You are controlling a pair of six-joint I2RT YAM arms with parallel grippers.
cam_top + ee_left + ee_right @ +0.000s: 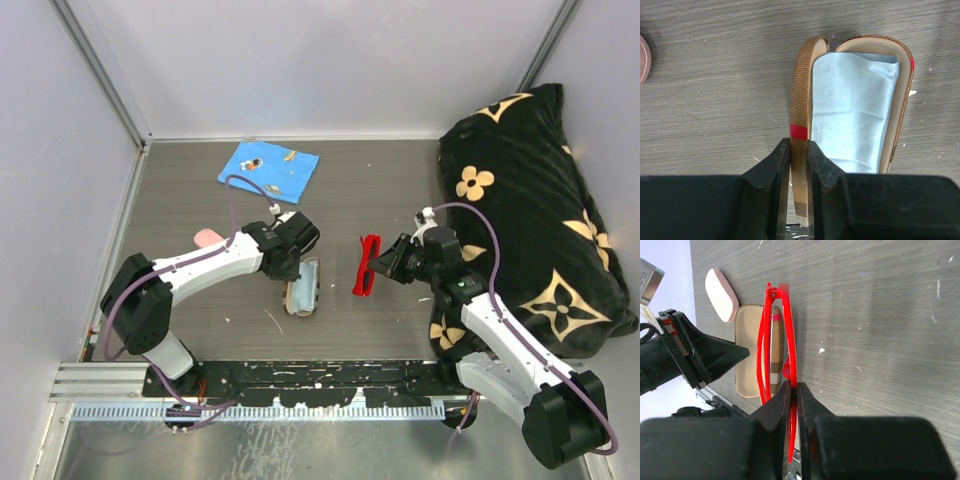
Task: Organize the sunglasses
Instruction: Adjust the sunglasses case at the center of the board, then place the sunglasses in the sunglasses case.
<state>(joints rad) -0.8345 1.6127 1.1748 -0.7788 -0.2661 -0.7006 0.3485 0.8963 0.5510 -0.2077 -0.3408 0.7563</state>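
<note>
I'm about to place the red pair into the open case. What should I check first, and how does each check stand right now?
1. Right gripper has a firm hold on the red sunglasses: ok, shut on the frame.
2. Left gripper is holding the brown case open: ok, shut on the lid.
3. Case interior is free for the glasses: ok, only a light blue cloth lies inside.
4. Sunglasses are above the opening: not ok, in the top view they are to the right of the case.
5. Temple arms are fully folded: cannot tell.
</note>
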